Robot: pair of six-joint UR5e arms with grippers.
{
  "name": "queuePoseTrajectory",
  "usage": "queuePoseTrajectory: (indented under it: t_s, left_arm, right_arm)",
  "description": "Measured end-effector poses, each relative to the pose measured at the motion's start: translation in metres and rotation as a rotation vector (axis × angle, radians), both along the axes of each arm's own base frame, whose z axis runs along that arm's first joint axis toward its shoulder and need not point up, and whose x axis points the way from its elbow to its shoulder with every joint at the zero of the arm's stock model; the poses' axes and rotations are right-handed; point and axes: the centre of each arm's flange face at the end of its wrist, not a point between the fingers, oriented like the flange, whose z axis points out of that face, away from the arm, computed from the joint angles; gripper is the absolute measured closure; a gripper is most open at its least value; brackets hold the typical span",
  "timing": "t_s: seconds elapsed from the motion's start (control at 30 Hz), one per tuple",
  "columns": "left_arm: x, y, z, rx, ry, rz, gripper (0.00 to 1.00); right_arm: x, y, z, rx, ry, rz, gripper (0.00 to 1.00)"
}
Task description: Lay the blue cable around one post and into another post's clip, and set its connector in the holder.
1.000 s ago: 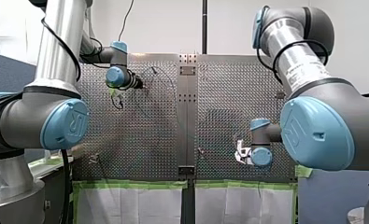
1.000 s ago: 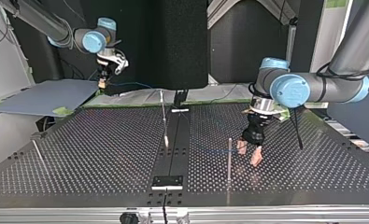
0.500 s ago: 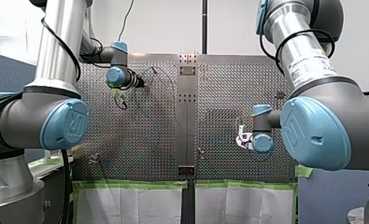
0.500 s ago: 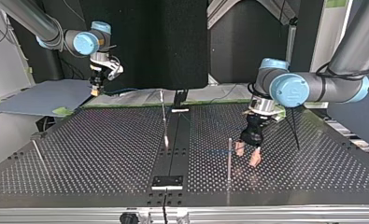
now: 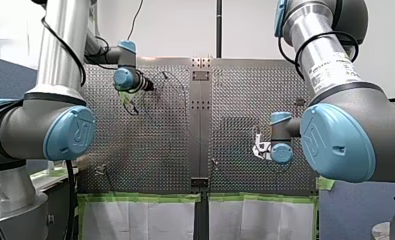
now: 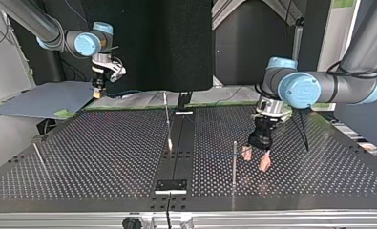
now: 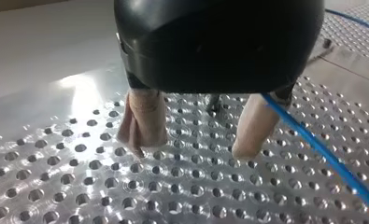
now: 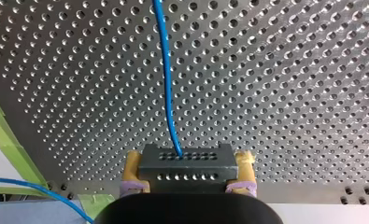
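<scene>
Two robot arms work over a perforated metal worktop [image 6: 105,143].

My right end effector [image 8: 189,157] is closed on a dark, block-shaped connector [image 8: 187,169]. Its yellow pads [image 8: 133,164] press on the block's two ends. The blue cable [image 8: 166,84] leaves the top face of the connector and runs straight ahead over the holes of the worktop. A second stretch of blue cable curves past strips of green tape [image 8: 7,140] at the worktop's edge. In the top view, this end effector [image 6: 98,90] hangs high at the far left, beyond the worktop's far edge.

My left end effector [image 7: 196,142] stands open and holds nothing, with its beige pads [image 7: 142,121] spread wide and low over the worktop. The blue cable [image 7: 322,149] passes close beside the outer side of one pad, not between the two. Whether it touches that pad cannot be told.

In the top view, my left end effector [image 6: 256,160] is right of centre, just beside a thin upright post [image 6: 234,162]. A faint line of blue cable [image 6: 219,155] reaches that post at about mid-height. A second thin post [image 6: 167,121] leans near the middle of the worktop, and a third [image 6: 39,155] stands near the view's left edge. A small dark plate [image 6: 172,185] lies on the central strip near the front edge.
</scene>
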Motion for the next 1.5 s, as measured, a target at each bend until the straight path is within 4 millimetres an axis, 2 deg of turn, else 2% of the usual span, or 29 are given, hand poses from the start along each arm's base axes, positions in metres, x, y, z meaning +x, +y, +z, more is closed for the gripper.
queuePoseTrajectory:
  t_s: [0.4,0.83,1.23,1.5]
  left_arm:
    - [-0.014,-0.008,-0.004,-0.030,0.091,-0.038,0.00]
    - [-0.024,0.002,0.020,-0.053,0.064,0.020,0.00]
    - [-0.017,0.008,0.031,-0.104,-0.001,0.034,0.00]
    - [-0.006,0.015,0.055,-0.125,-0.053,0.074,0.00]
  right_arm:
    - [0.000,0.001,-0.001,0.005,0.002,0.001,1.00]
    - [0.000,0.001,-0.002,0.007,0.003,0.000,1.00]
    - [0.001,0.002,-0.002,0.008,0.003,0.010,1.00]
    - [0.003,0.003,-0.002,0.008,0.003,0.013,1.00]
